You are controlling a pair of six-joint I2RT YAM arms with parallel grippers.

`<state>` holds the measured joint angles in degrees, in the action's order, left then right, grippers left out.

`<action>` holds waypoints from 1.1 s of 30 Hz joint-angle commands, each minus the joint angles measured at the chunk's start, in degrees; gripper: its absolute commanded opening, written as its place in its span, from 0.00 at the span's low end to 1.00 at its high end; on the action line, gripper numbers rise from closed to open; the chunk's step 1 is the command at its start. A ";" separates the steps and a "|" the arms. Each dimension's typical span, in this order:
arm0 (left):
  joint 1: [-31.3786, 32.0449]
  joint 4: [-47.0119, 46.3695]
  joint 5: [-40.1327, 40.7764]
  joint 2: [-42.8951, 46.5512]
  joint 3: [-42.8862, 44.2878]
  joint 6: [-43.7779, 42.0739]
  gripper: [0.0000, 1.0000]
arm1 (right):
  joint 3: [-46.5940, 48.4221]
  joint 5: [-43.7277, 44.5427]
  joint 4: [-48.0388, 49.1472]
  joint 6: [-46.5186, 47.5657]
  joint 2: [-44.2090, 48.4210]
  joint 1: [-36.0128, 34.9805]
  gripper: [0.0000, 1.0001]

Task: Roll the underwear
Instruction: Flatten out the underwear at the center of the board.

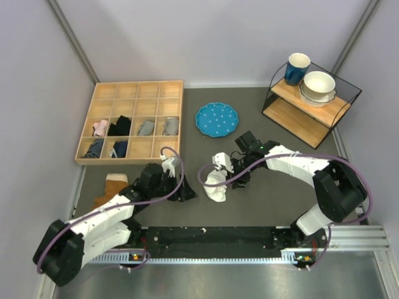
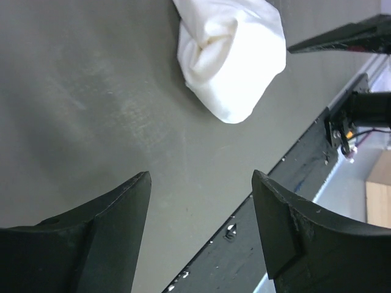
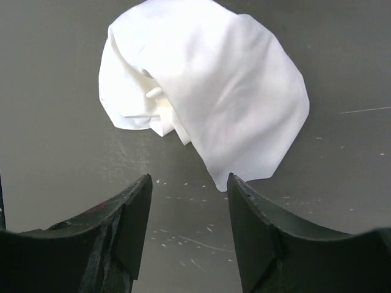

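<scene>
The underwear (image 1: 216, 182) lies as a loosely bunched white roll on the dark mat between my two arms. In the left wrist view the underwear (image 2: 232, 55) sits ahead of my left gripper (image 2: 201, 177), well apart from it; those jaws are open with only mat between them. From above, the left gripper (image 1: 184, 192) is just left of the bundle. My right gripper (image 3: 189, 180) is open too, the mat showing between its fingers, and a lower corner of the underwear (image 3: 214, 85) reaches almost to its right fingertip. In the overhead view the right gripper (image 1: 232, 173) stands just right of the bundle.
A wooden compartment box (image 1: 132, 121) with small cloth bundles stands at the back left. A blue plate (image 1: 216, 119) lies behind the underwear. A wire and wood shelf (image 1: 312, 103) with a cup and bowls is at the back right. A brown object (image 1: 112, 190) lies left. A black rail (image 1: 212, 237) runs along the near edge.
</scene>
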<state>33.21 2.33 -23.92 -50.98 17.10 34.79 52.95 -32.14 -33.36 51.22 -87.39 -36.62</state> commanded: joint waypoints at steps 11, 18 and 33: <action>9.68 -17.27 -1.83 -24.68 9.26 6.08 0.61 | 5.23 2.52 2.43 -6.48 -4.80 -1.35 0.07; 10.03 -16.30 0.37 -29.52 11.55 6.09 0.27 | 6.03 1.38 2.34 -8.50 -4.63 -1.17 0.00; 1.17 4.32 -3.84 -20.04 23.47 -7.68 0.00 | 16.47 1.99 -4.86 -9.57 -1.73 0.58 0.00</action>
<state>38.92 -3.22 -24.51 -76.20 31.09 36.40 60.95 -30.15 -35.38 42.11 -92.12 -36.95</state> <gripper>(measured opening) 0.012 0.003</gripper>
